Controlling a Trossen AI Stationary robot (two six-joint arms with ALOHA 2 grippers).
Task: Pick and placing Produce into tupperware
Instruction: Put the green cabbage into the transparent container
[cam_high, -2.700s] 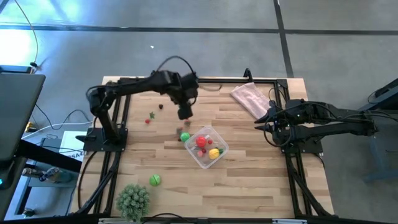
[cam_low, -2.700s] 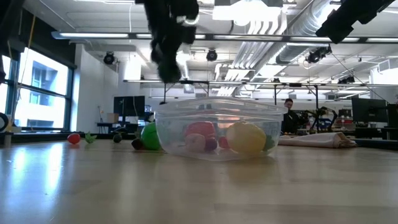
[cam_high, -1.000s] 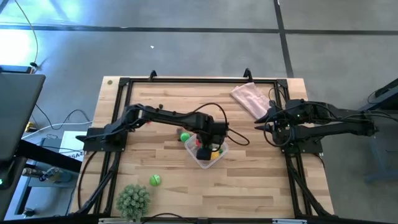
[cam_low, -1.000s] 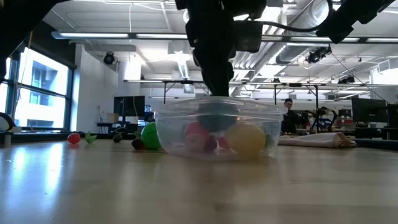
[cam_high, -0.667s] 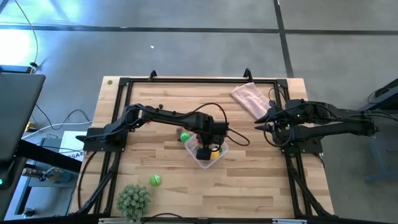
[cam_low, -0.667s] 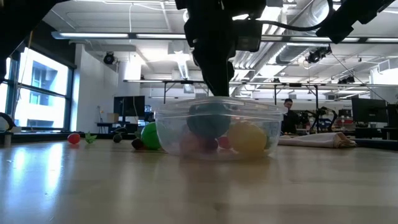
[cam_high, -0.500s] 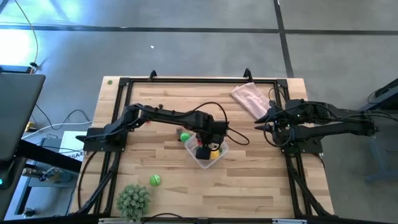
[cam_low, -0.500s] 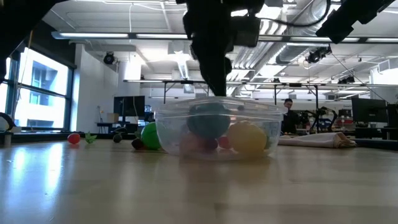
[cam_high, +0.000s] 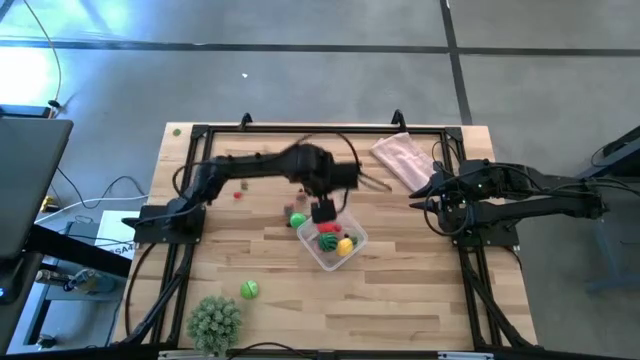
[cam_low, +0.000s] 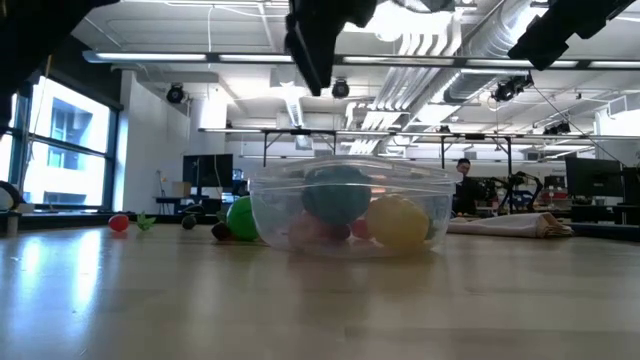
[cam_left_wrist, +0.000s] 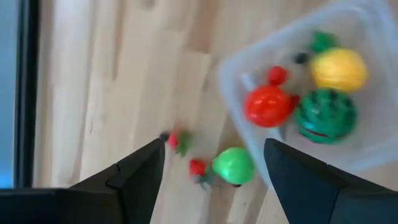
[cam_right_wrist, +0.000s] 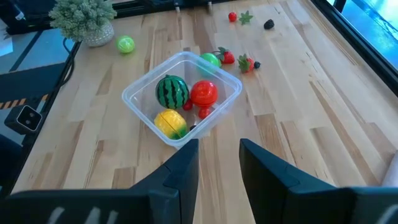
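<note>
The tupperware (cam_high: 331, 241) sits mid-table holding a striped melon (cam_right_wrist: 171, 91), tomato (cam_right_wrist: 203, 93) and lemon (cam_right_wrist: 170, 122) — the left gripper (cam_left_wrist: 211, 168), fingers spread and empty, hangs above its far rim, a green ball and small red pieces just beside it on the wood.

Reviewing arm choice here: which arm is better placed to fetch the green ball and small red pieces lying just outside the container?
Left. Its open left gripper hangs right beside the tupperware, with the green ball and red pieces in front of its fingers. The right gripper waits at the table's far right edge.
</note>
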